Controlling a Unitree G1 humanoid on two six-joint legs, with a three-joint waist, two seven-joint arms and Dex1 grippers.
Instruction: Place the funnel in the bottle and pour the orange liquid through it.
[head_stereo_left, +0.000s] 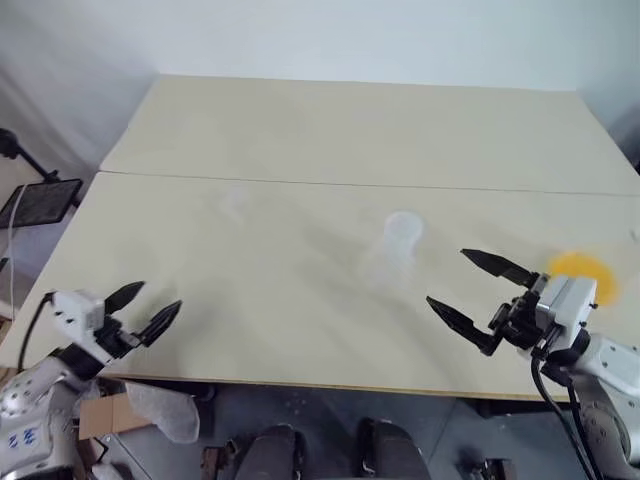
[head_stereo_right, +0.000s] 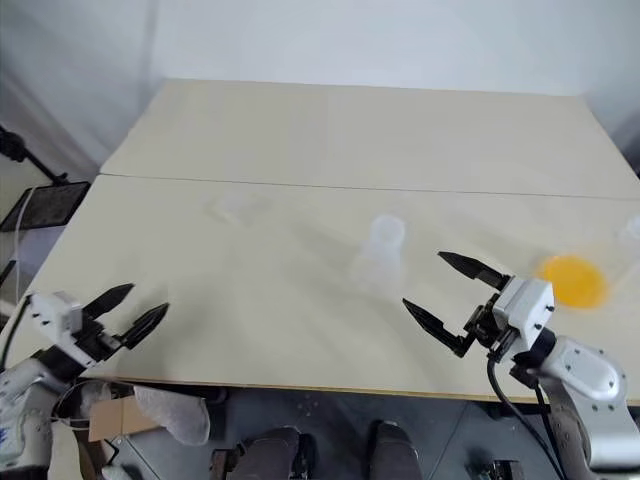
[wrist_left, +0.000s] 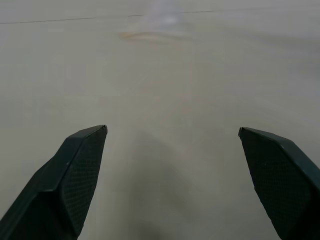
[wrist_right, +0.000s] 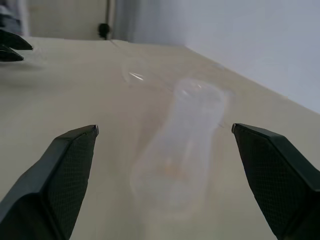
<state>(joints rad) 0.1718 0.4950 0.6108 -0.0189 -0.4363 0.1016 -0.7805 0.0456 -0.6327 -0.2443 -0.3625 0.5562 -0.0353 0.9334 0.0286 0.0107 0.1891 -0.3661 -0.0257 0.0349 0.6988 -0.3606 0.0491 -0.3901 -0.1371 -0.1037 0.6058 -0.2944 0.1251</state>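
Your bottle stands upright near the middle of the table, on the near board just this side of the seam between the two boards; it is clear and hard to pick out, wider at the base and narrowing to a round neck. In the right wrist view the same bottle sits between the two fingers' lines, some way ahead of them and untouched. The funnel is faint: a pale round rim lying on the table to the left of the bottle and slightly farther back, well apart from it; in the right wrist view it shows as a thin clear ring beyond the bottle. You cannot tell from these views whether it lies on its rim or on its side. The orange liquid is a bright patch near the right edge of the table, inside something clear whose outline is too faint to read. Your right gripper hangs over the near right part of the table, between bottle and liquid, pointing toward the bottle, fingers spread wide and holding nothing. Your left gripper is at the near left corner of the table, well apart from everything, fingers spread wide too and empty; its wrist view looks along bare tabletop with a blurred clear shape far ahead.
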